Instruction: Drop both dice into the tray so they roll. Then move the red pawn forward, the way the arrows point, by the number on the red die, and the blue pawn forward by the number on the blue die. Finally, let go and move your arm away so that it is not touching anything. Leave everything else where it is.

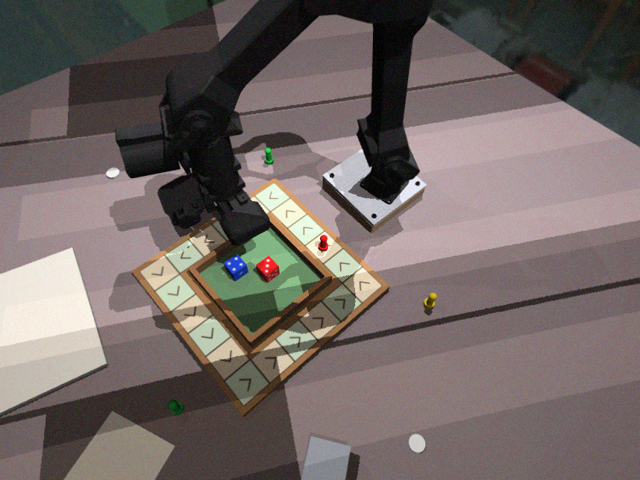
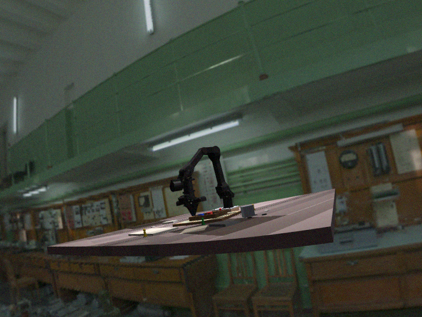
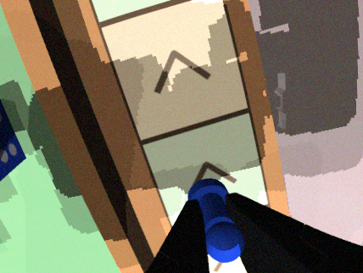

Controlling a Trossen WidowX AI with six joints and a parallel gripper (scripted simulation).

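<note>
My gripper (image 2: 193, 214) (image 3: 212, 208) is shut on the blue pawn (image 3: 218, 212), which stands between the fingertips over a pale green square of the board's track. In the top view the arm hides this pawn and the fingertips. The blue die (image 1: 236, 267) (image 3: 9, 148) and the red die (image 1: 268, 269) lie apart on the green floor of the tray (image 1: 248, 304). The blue die shows four pips on top; the red die seems to show three. The red pawn (image 1: 323, 243) stands upright on a cream square of the board (image 1: 207, 333), on the side nearer the arm's base.
A green pawn (image 1: 268, 156) stands behind the board, another green pawn (image 1: 175, 407) in front. A yellow pawn (image 1: 430, 300) stands right of it. White discs (image 1: 113, 173) (image 1: 417, 443), a large pale sheet (image 1: 46, 325), a smaller sheet (image 1: 121, 449) and a grey block (image 1: 327, 459) lie around.
</note>
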